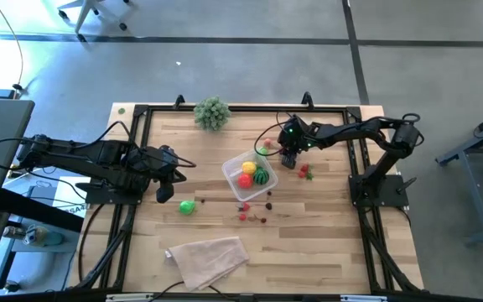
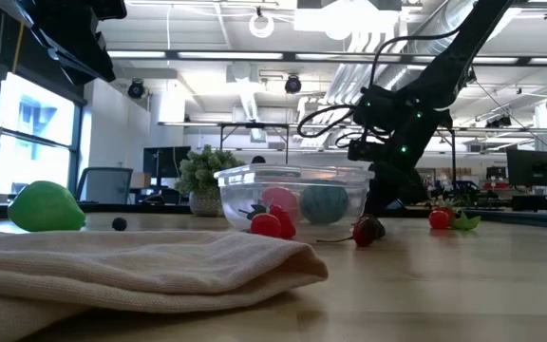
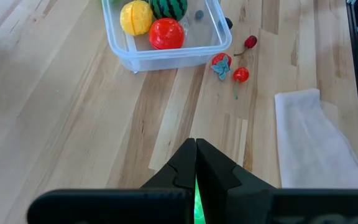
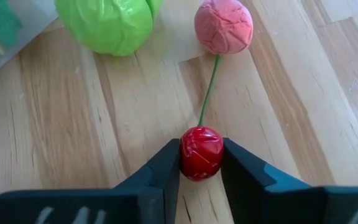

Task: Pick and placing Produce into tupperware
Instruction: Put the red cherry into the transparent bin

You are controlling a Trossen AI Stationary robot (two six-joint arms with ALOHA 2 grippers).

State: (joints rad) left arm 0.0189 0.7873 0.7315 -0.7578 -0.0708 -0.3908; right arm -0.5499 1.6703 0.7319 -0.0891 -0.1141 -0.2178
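A wooden table (image 1: 325, 252) is seen from above with a dark robot arm at each side. At the left, the left gripper (image 1: 165, 191) waits over the table's left part, its two fingers (image 3: 213, 167) pressed together with nothing between them. Just beside it on the wood lies a green toy fruit (image 1: 187, 207). Nearer the front edge lies a folded beige cloth (image 1: 208, 258). At the back edge stands a bushy pale-green plant ball (image 1: 212, 112).

In the middle sits the clear tupperware (image 1: 231, 171), holding a yellow fruit (image 1: 248, 168), a red fruit (image 1: 246, 179) and a small striped green melon (image 1: 262, 177). Small dark-red pieces (image 1: 255, 216) lie scattered just in front of it.

To the right of the box, the right gripper (image 1: 289, 159) reaches down near the table. Its fingers (image 4: 247, 177) pinch a glossy red cherry (image 4: 201, 152), whose thin green stem (image 4: 207, 92) runs to a pale pink fruit (image 4: 224, 26). A bright green smooth vegetable (image 4: 107, 23) lies just beside that.
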